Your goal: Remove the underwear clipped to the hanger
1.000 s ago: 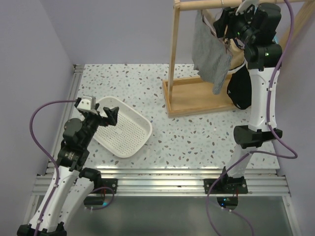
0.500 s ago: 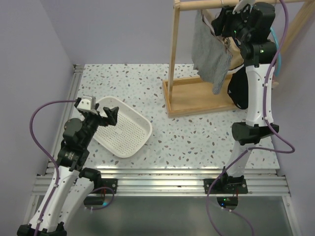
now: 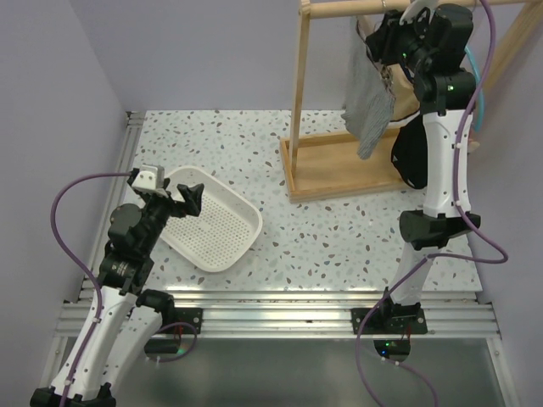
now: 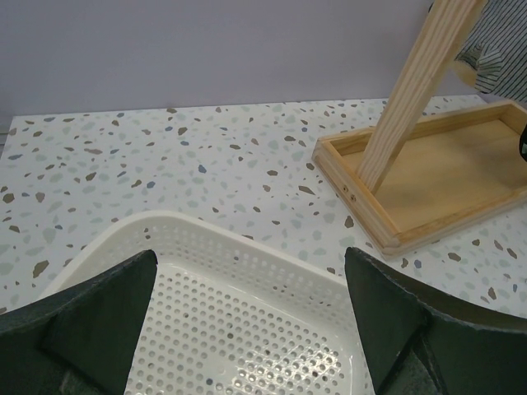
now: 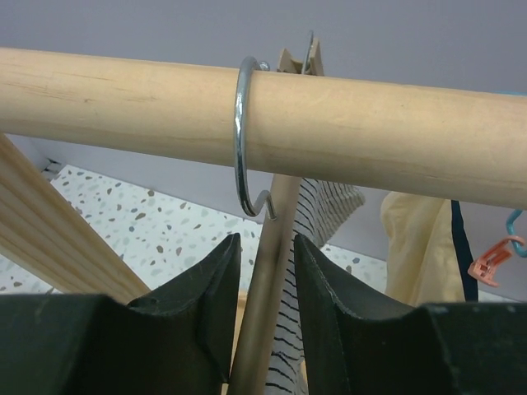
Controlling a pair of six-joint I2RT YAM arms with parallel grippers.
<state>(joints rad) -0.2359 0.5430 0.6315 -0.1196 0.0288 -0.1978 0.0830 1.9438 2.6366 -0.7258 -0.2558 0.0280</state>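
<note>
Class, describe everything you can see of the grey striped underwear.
The grey striped underwear is soft, finely striped cloth hanging limp and bunched from a wooden hanger hooked over the wooden rail, above the rack's base. The right hand straddles that hanger just beside it; beige underwear hangs alongside.

Desk (image 3: 254,136): white terrazzo, flecked grey, brown and teal.
Basket (image 4: 206,224): white, dotted all over with perforations.
Rack (image 3: 339,165): pale natural wood.
Grey pair (image 3: 366,106): fine dark stripes.
Beige pair (image 5: 416,247): plain, yellowish.
Black pair (image 3: 411,157): solid black.
Hook (image 5: 240,140): silver.
Clip (image 5: 486,265): orange.
Left hand (image 4: 247,271) and right hand (image 5: 265,247): black.
</note>
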